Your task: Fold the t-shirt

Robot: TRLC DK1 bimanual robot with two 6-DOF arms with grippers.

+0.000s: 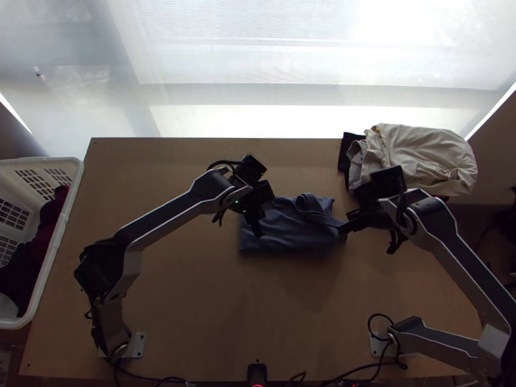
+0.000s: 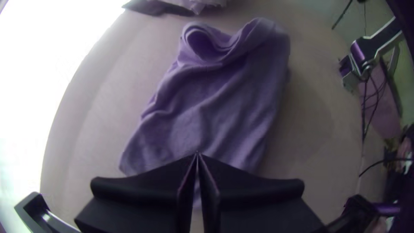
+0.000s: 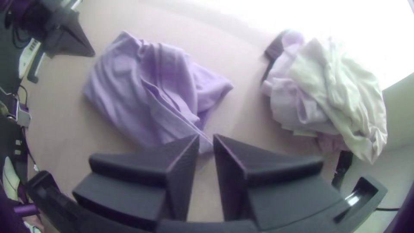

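T-shirt (image 1: 290,235), partly folded; left gripper (image 2: 197,153), clenched, empty; right gripper (image 3: 206,137), parted at cloth's edge: we should pinch loose flap (image 3: 174,110), smooth flat

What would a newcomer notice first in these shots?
First, the blue-grey t-shirt, folded into a rumpled bundle mid-table, with the left end effector and right end effector on either side. Then the heap of pale cloth at the table's far right corner, and the white basket of dark clothes at the top view's left edge.
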